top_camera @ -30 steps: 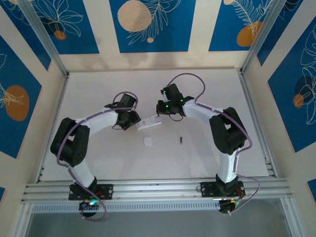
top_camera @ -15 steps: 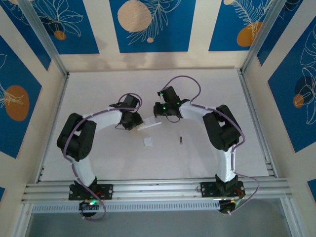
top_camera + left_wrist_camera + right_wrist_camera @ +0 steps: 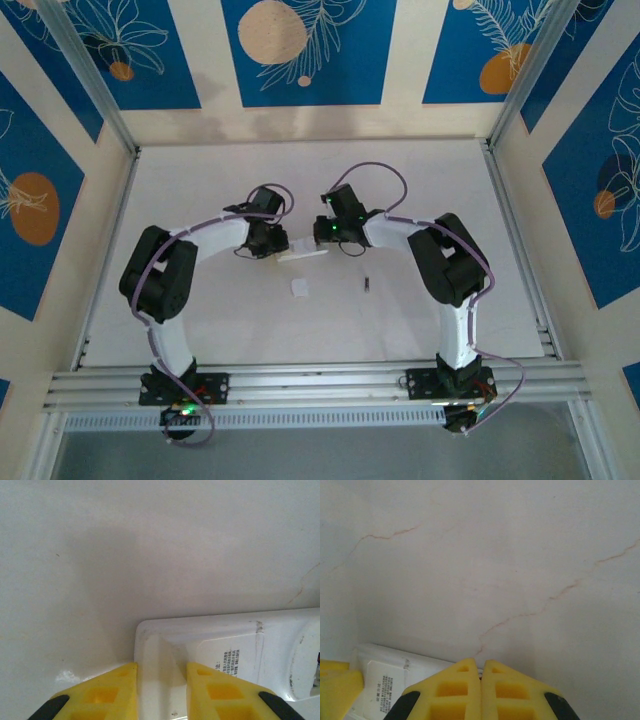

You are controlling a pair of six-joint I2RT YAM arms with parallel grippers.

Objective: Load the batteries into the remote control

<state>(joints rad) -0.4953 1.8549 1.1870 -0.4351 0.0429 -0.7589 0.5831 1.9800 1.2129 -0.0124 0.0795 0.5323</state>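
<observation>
Near the middle of the table (image 3: 200, 180), the remote control (image 3: 303, 253) has the part-open left gripper over its 9 o'clock end. In the left wrist view, the yellow fingers (image 3: 117, 685) are being held apart at the end of the remote's plain white back, where a small printed label (image 3: 227, 656) is being shown. The right gripper (image 3: 328, 236) is being held at the remote's 2 o'clock end with its pads squeezed flat together. One dark battery (image 3: 367, 284) is being seen on the table at the remote's 4 o'clock, apart from it, and a small white cover piece (image 3: 300, 288) at its 6 o'clock.
</observation>
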